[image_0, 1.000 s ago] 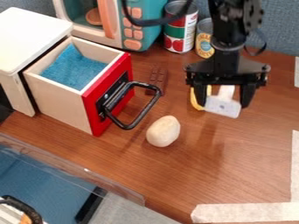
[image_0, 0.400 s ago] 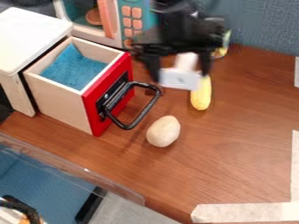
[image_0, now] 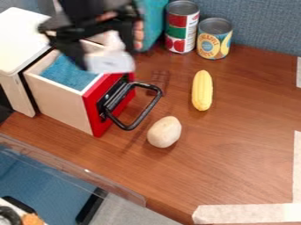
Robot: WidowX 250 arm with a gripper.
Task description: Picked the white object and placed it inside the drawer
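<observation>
Pale oval lump (image_0: 164, 132) on tabletop (image_0: 229, 162), nearer camera than hand. Drawer (image_0: 61, 104) pulled out, just below hand, blue lining (image_0: 67, 74) inside. Hand (image_0: 106, 59) looks part open, fingers either side of white object (image_0: 110, 63), apparently gripping it above drawer. Corn (image_0: 202, 90) well right of hand; two cans (image_0: 182, 27) (image_0: 214, 38) farther back. Pick looks done; lowering and release left.

2 cans (image_0: 214, 40) (a pair) | 1 each: corn (image_0: 202, 90), potato (image_0: 164, 132), drawer (image_0: 61, 103), white object (image_0: 111, 62), brown bar (image_0: 159, 80)
</observation>
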